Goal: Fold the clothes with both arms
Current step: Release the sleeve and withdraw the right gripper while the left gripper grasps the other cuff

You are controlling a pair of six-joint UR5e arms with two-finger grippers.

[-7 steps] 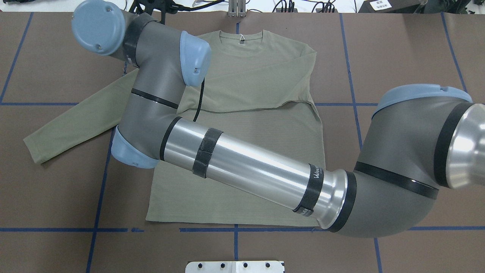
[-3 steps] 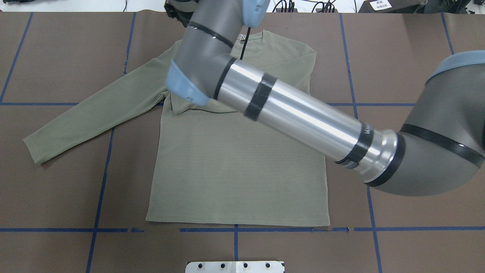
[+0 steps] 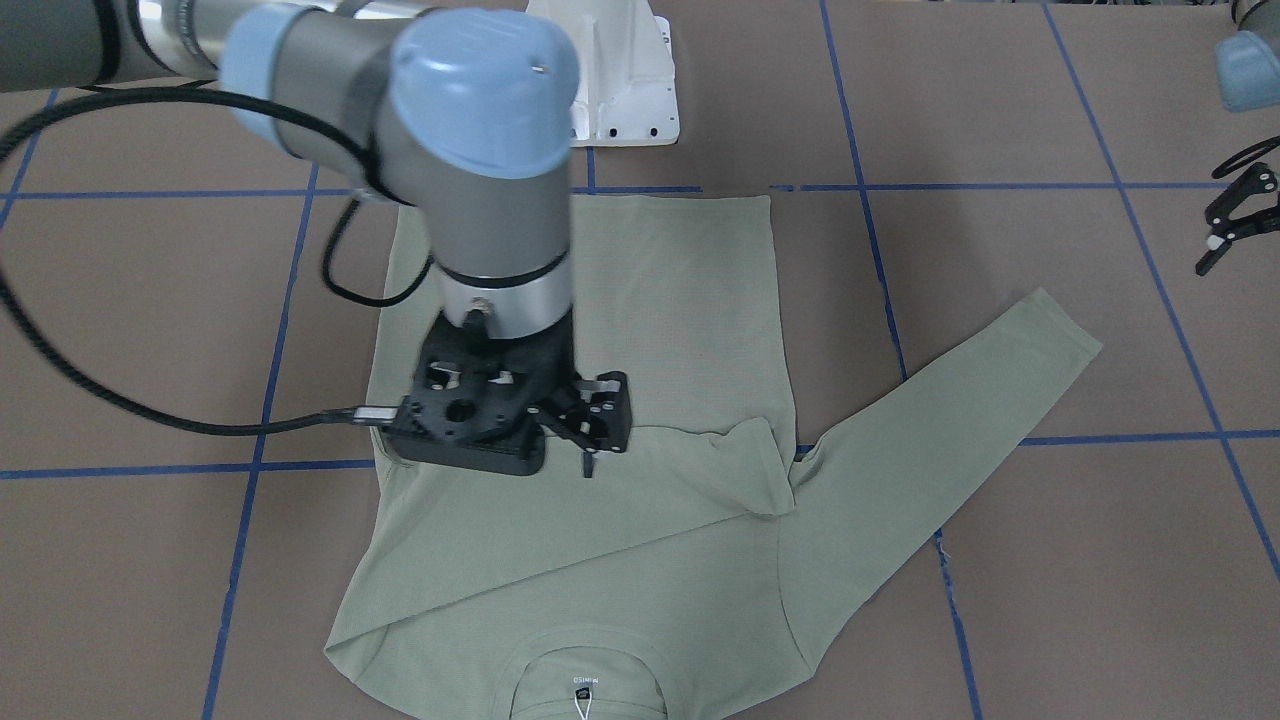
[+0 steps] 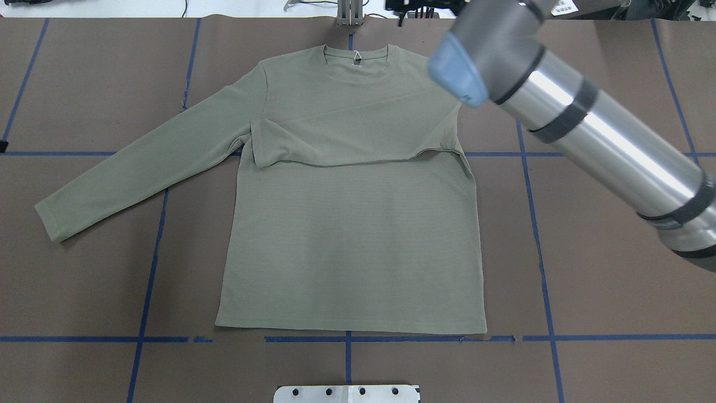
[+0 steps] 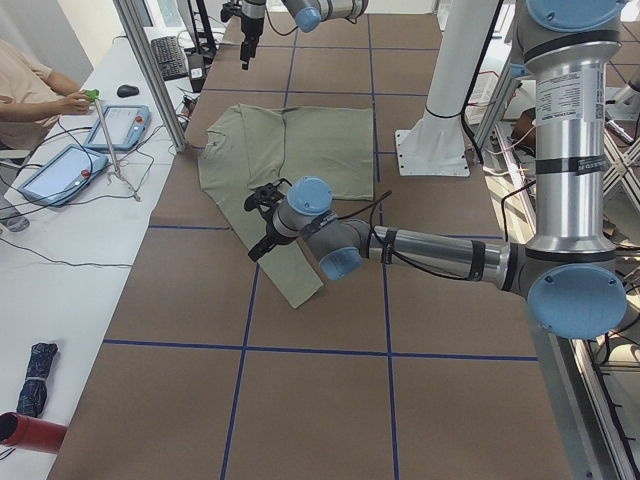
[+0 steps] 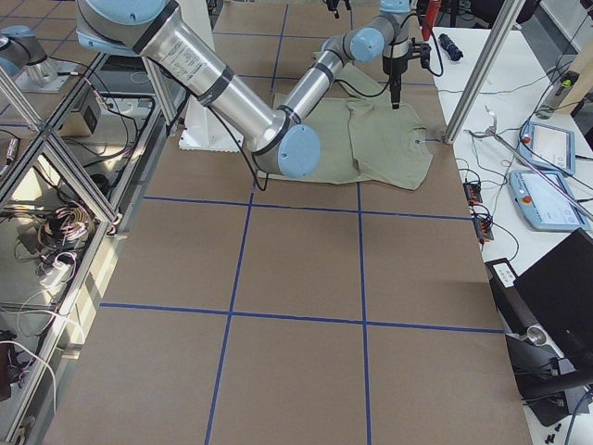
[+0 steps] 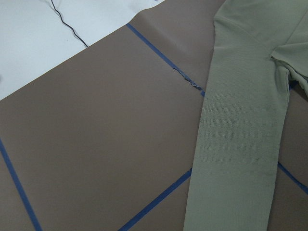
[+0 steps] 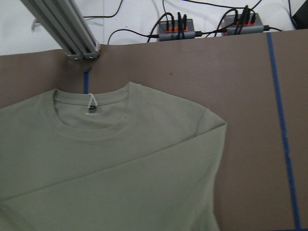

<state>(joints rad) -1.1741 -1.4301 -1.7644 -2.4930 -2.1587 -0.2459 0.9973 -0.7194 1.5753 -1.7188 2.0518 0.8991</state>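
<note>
The sage-green shirt (image 4: 347, 240) lies flat, face up, collar (image 8: 91, 122) at the far edge. Its right sleeve (image 4: 358, 134) is folded across the chest, and its left sleeve (image 4: 140, 168) stretches out flat. My right arm (image 4: 587, 129) reaches past the shirt's right shoulder, its gripper cut off by the overhead view's top edge. In the front view my right gripper (image 3: 588, 455) hangs just over the shirt beside the folded cuff, fingers open, holding nothing. My left gripper (image 3: 1232, 222) is open and empty, off the shirt beyond the left sleeve (image 7: 240, 144).
The white pedestal base (image 4: 347, 393) stands at the table's near edge. An aluminium post (image 4: 349, 14) and power strips (image 8: 175, 29) sit just past the collar. Blue tape lines grid the brown table. An operator (image 5: 40, 90) sits at a side table with tablets.
My right arm has swung from over the shirt's left shoulder across to its right shoulder. The shirt and its folded sleeve have not moved.
</note>
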